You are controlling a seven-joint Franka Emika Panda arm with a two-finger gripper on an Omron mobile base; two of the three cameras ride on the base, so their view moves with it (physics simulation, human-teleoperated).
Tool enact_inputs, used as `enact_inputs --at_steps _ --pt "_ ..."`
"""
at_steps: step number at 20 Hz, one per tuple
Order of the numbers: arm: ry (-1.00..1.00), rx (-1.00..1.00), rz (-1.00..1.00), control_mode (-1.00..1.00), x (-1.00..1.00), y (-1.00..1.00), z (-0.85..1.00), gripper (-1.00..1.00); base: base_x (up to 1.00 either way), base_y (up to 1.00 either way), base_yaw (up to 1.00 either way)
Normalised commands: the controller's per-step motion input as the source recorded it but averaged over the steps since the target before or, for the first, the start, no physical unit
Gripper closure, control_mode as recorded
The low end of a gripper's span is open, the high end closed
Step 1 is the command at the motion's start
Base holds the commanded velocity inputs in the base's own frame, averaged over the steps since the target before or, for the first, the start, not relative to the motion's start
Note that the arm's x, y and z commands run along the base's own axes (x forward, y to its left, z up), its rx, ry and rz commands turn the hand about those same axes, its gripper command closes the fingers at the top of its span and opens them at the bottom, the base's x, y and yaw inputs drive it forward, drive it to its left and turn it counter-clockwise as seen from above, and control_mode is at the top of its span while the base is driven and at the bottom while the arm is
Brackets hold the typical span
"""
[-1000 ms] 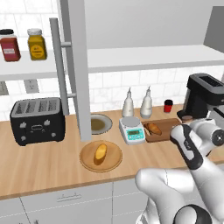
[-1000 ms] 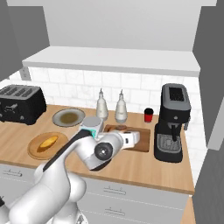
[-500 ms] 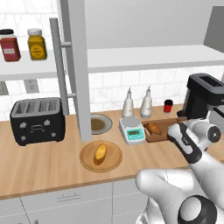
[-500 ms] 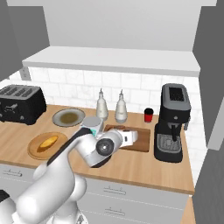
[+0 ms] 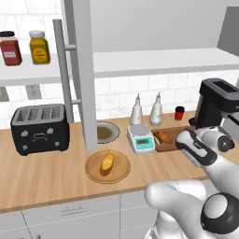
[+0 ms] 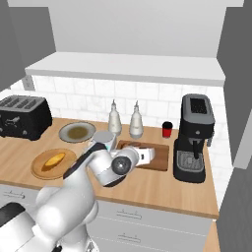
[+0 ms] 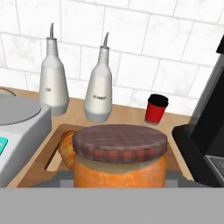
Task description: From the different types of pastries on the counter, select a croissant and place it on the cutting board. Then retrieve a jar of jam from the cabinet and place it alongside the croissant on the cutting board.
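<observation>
Left base view
Step in hand: judged as carrying the jar of jam to the cutting board (image 5: pixel 173 138), the second half of the task.
Croissant (image 5: pixel 164 137): already lying on the board, toward its left end, just right of the kitchen scale (image 5: pixel 140 138).
Arm: the white forearm reaches over the near right end of the board, in front of the coffee machine (image 5: pixel 216 101).
Round wooden plate (image 5: pixel 108 167): holds the paler oval loaf (image 5: pixel 107 162), near centre of the counter (image 5: pixel 42 175).
Cabinet shelf (image 5: pixel 28 72): carries a red jar (image 5: pixel 10 48) and a yellow jar (image 5: pixel 38 47), far left; the door stands open.

Right base view
Gripper (image 6: pixel 148 155): low over the board's middle, pointing toward the back wall; the jar cannot be made out here.
Grey plate (image 6: pixel 77 131): far left of the board, holding a brownish disc.
Red cup (image 6: pixel 167 129): on the counter beyond the board, lidded; contents cannot be told.

Hand view
Jar of jam (image 7: pixel 119 158): orange body and dark checked lid, very close to the camera. The jaws are taken as clenched on it, though the fingertips are hidden behind it.
Croissant: one end shows at the jar's left, touching or just behind it; which cannot be told.
Two white bottles (image 7: pixel 54 76): upright, far side, against the tiles.
Advice: lower the jar upright onto bare board to the right of the croissant, not on top of it, and release only once the base is seated inside the raised rim.
</observation>
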Motion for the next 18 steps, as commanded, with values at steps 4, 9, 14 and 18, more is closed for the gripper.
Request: enact_inputs --at_steps 4,9,14,18 --pt "-0.02 0.00 0.00 -1.00 0.11 0.15 -0.39 1.00 0.00 0.00 0.00" --pt "-0.04 0.00 0.00 -1.00 0.21 0.17 -0.43 1.00 0.00 0.00 0.00" --pt "-0.03 0.00 0.00 -1.00 0.42 0.21 -0.55 1.00 0.00 0.00 0.00" --pt "-0.06 0.00 0.00 -1.00 0.42 0.13 -0.47 1.00 0.00 0.00 0.00"
